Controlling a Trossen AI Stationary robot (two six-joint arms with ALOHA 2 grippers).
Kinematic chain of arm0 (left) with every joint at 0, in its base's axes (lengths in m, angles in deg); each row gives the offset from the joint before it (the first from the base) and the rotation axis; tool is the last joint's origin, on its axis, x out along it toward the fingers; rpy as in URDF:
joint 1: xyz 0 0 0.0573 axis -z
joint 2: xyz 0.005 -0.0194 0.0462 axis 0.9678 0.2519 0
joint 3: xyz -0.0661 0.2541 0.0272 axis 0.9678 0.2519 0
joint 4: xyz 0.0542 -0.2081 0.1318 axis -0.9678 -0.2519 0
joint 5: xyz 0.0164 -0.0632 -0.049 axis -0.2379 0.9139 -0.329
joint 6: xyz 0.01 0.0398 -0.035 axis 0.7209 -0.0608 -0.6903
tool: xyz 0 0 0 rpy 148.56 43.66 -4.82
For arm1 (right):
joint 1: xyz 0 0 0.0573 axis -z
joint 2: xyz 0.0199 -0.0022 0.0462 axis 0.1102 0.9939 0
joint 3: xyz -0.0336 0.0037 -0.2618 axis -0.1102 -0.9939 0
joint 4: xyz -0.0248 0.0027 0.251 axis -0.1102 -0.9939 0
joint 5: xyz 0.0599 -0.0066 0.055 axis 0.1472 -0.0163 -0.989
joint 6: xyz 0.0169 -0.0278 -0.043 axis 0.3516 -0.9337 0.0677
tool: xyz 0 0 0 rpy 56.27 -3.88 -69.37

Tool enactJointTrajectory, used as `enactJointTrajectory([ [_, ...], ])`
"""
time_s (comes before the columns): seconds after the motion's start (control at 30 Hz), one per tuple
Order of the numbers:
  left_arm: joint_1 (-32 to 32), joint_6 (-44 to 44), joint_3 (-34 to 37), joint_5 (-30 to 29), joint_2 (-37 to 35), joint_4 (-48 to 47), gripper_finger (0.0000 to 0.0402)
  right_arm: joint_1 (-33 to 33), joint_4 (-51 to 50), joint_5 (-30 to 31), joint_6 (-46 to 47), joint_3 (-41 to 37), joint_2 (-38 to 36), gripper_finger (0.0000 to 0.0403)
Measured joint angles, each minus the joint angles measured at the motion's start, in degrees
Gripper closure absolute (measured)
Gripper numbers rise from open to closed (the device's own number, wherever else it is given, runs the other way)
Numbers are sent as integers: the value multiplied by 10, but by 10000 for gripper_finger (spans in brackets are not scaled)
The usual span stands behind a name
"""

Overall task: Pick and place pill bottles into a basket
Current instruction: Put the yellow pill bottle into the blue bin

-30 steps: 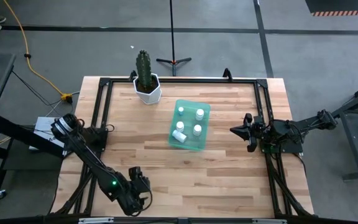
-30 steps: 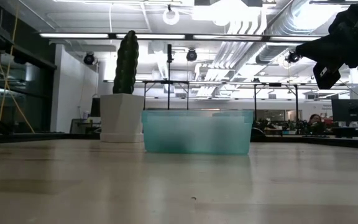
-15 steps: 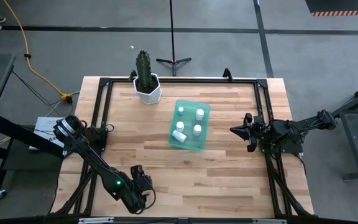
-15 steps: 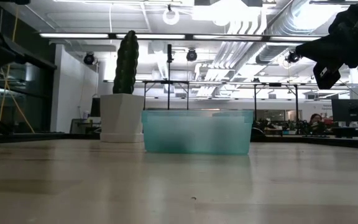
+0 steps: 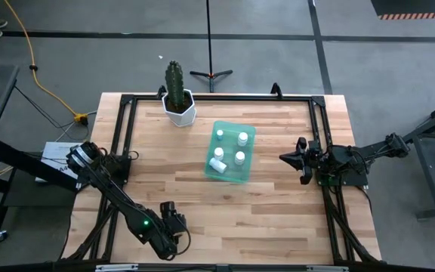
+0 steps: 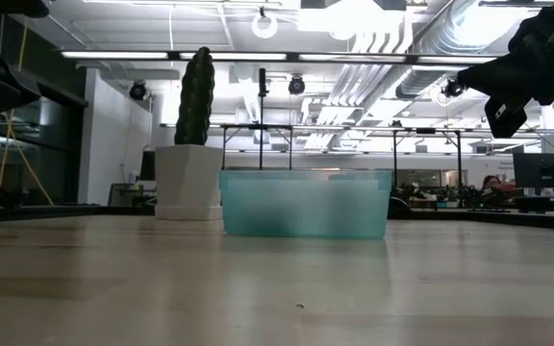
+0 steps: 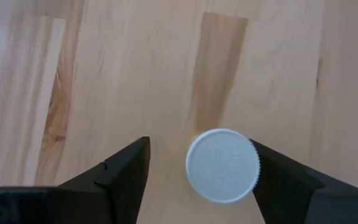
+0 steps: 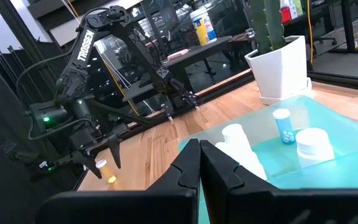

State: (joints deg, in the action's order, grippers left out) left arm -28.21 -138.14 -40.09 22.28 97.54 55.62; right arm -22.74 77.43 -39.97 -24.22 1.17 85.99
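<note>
The teal-green tray [image 5: 242, 171] lies at the table's middle, toward the far side, with several white pill bottles [image 5: 239, 157] in it; one lies on its side. My left gripper [image 7: 199, 142] is open near the table's front edge, left of centre [image 5: 174, 227], and points down. One more bottle stands upright between its fingers, showing its white ribbed cap [image 7: 222, 165]. My right gripper [image 5: 285, 158] is shut and empty, held above the table to the right of the tray. My left gripper comes from above, with one finger on either side of the bottle's cap. One finger [image 7: 272, 171] stands right at the cap's rim [image 7: 255, 163]; I cannot tell whether it touches. The other finger is apart from the cap.
A white hexagonal pot with a cactus [image 5: 178, 106] stands at the far left, beside the tray. A black frame [image 5: 123, 136] runs along the table's edges. Bare wood lies between my left gripper and the tray.
My left gripper has gone a little toward the table's right edge, staying near the front edge.
</note>
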Motion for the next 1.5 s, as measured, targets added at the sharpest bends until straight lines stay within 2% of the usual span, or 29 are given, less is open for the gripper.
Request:
enactJointTrajectory([
  [0.77, 0, 4, -1, 0, 0, 0, 241, 0, 0, 0, 1, 0, 0, 402],
  [0.9, -1, 17, -21, -1, 0, -10, 263, 0, 0, 0, 1, 0, 0, 402],
  [1.03, -16, 37, -58, -5, 0, -58, 266, 0, 0, 0, 1, 0, 0, 402],
  [1.23, -62, 116, -121, -5, 0, -161, 249, 0, 0, 0, 1, 0, 0, 402],
  [1.5, -155, 267, -176, -8, -1, -232, 267, 0, 0, 0, 2, 0, 0, 402],
])
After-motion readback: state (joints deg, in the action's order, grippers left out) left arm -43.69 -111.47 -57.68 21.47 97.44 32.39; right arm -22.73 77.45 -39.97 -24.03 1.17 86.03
